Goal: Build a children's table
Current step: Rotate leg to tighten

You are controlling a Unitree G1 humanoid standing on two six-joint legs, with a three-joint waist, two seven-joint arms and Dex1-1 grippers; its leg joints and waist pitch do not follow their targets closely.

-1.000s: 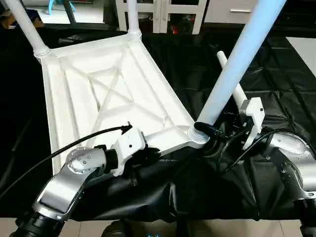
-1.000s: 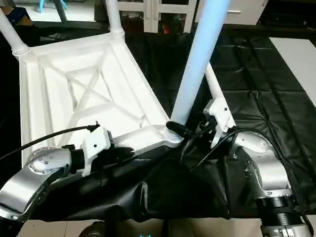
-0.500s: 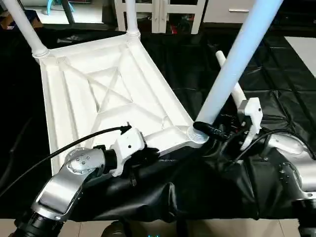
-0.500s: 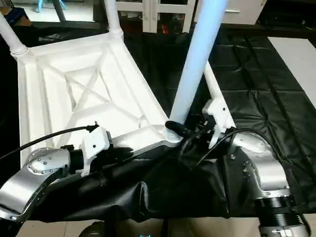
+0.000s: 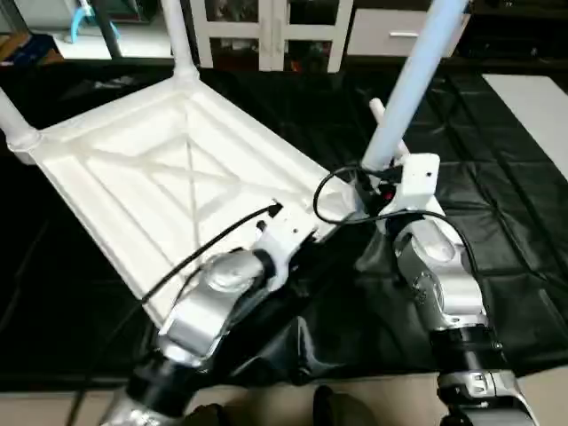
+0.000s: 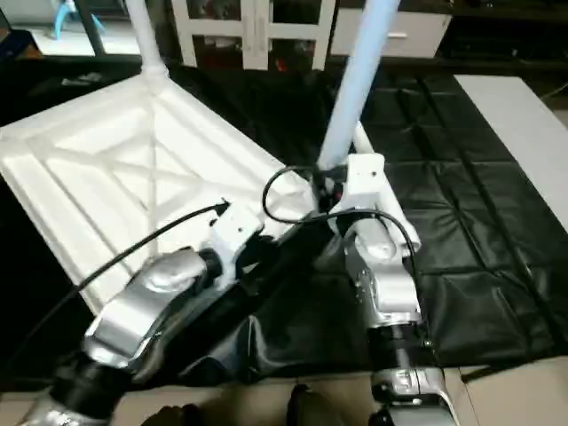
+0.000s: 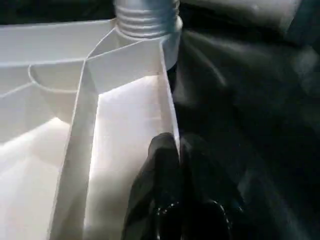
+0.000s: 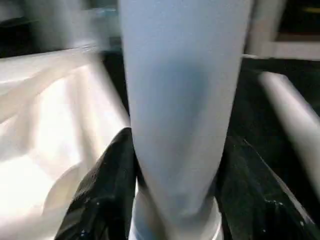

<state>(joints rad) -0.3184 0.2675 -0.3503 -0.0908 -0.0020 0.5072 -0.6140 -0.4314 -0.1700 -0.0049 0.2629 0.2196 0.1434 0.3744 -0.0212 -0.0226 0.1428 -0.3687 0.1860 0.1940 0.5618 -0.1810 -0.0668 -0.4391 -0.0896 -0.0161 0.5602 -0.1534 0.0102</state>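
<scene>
A: Left gripper (image 7: 179, 192) first. What does it have?

B: Its two black fingers (image 7: 155, 170) are pinched together on the thin side wall of the tabletop (image 5: 169, 169), one finger inside the rim and one outside, close to a corner socket (image 7: 150, 30) with a threaded leg end seated in it.

A: And the right gripper (image 8: 172, 190)?

B: Clamped around the base of the near leg (image 5: 413, 71). In the right wrist view a black finger (image 8: 107, 185) sits on each side of the tube, just above the collar where it enters its socket. The jaws stand partly apart, at the tube's width, touching it on both sides.

A: How does that leg stand?

B: Tilted, rising from the tabletop's near right corner and leaning up and away out of the top of the head views.

A: Where is the tabletop itself?

B: Upside down on the black-draped work table (image 5: 515, 222), X-ribbed underside facing up, lying skewed so that one corner points toward the robot. Two more legs stand in the far corners: one at the far left (image 5: 11, 120), one farther back (image 5: 177, 35).

A: Anything loose?

B: One more white tube (image 6: 362, 142) lies on the black cloth just behind the right gripper, beside the tilted leg. White cabinets (image 5: 266, 31) stand beyond the work table.
</scene>
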